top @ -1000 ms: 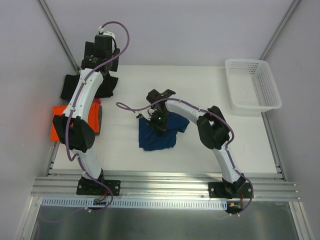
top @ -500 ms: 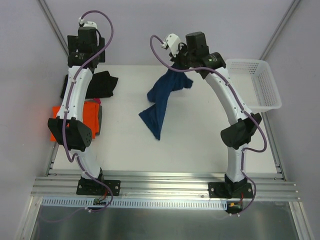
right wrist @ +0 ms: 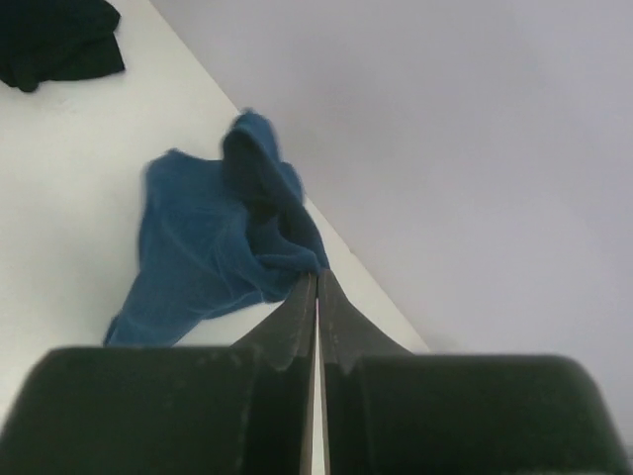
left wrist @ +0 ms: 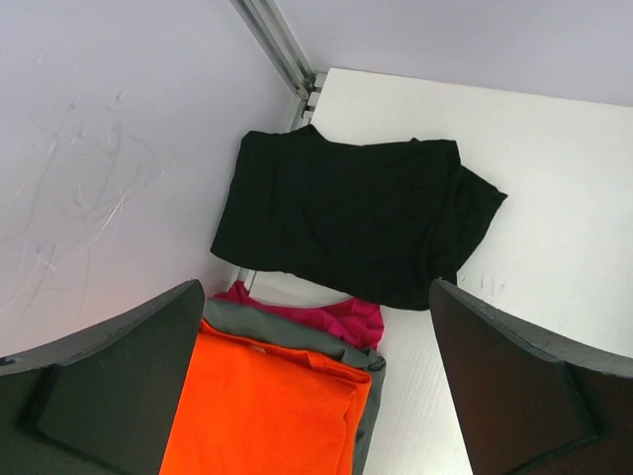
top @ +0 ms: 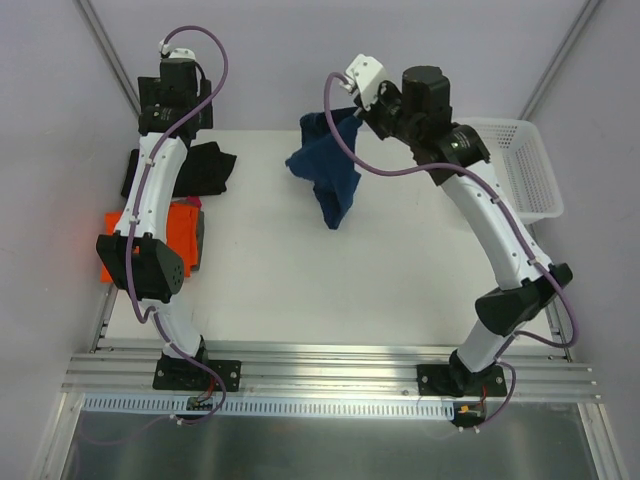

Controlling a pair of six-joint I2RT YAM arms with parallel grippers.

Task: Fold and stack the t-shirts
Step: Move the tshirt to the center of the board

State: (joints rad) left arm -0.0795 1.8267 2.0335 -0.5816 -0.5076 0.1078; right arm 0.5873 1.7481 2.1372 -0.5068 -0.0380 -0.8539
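The navy blue t-shirt (top: 326, 172) hangs bunched in the air over the back of the table, with my right gripper (top: 349, 113) shut on its top edge. In the right wrist view the shut fingertips (right wrist: 316, 274) pinch a fold of the navy cloth (right wrist: 203, 252). The black t-shirt (top: 207, 166) lies loosely folded at the back left. The bright orange t-shirt (left wrist: 267, 406) lies folded on top of a grey and a magenta cloth at the left edge. My left gripper (left wrist: 315, 289) hovers open high above the black t-shirt (left wrist: 346, 218) and holds nothing.
A white lattice basket (top: 507, 168) stands at the back right corner. The folded stack (top: 182, 228) sits partly under the left arm, at the table's left edge. Metal frame posts run along the back corners.
My right arm has lifted the navy t-shirt off the middle of the table and carried it up and back, so it now dangles. The left arm moved only slightly.
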